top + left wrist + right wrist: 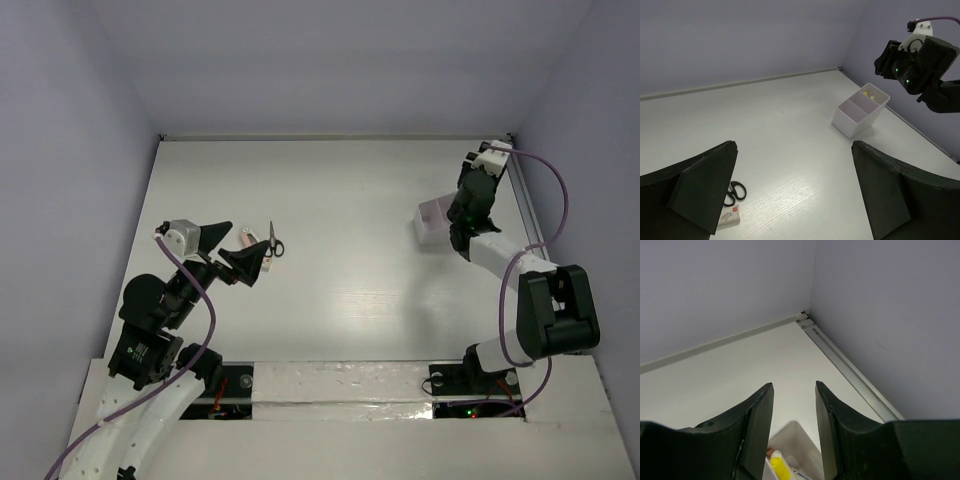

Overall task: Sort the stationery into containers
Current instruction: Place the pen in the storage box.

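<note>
The black-handled scissors (273, 240) lie on the table at the left, with a tiny pale block (730, 216) beside their handles. My left gripper (235, 248) hovers just left of them, open and holding nothing; in the left wrist view its left finger (700, 190) hides part of the scissors (734, 192). The whitish container (435, 222) stands at the right. My right gripper (794, 385) hangs above it, open with nothing between its fingers. Below it a yellow-ended pen (780, 466) stands inside the container (801, 432). Yellow pen ends also show in the container (860, 114) in the left wrist view.
A metal rail (850, 367) runs along the table's right edge, close to the container and the side wall. The back wall meets the table at the far corner (805, 316). The right arm (920, 60) hangs above the container's far side.
</note>
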Motion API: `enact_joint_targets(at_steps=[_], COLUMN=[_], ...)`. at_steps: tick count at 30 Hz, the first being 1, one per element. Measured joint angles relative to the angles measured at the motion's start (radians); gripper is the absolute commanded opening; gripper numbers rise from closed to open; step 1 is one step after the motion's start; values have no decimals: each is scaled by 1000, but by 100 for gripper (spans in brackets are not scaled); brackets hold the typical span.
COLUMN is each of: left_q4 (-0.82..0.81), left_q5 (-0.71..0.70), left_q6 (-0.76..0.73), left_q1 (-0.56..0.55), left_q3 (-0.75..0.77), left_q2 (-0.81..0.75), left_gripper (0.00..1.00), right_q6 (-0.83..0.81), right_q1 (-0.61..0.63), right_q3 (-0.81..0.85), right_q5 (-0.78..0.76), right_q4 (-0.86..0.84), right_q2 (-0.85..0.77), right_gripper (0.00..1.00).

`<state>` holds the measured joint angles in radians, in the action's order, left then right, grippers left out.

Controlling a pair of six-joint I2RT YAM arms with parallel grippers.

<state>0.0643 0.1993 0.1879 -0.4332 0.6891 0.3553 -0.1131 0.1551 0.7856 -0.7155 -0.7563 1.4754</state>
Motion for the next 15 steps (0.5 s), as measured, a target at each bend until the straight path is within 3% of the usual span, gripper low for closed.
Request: enact_joint_targets(at_steps=[9,15], left_q4=[0,2], left_q5=[-16,-40], left_q6=[0,0], left_q1=[1,18], left_q3=[0,0], left_q2=[5,24], left_gripper=[99,99], right_q6=[159,239], right_q1=[156,338], right_q3=[182,361], right_q5=[236,509], right_q4=[314,473], right_q2=[-10,166], right_gripper=[44,45])
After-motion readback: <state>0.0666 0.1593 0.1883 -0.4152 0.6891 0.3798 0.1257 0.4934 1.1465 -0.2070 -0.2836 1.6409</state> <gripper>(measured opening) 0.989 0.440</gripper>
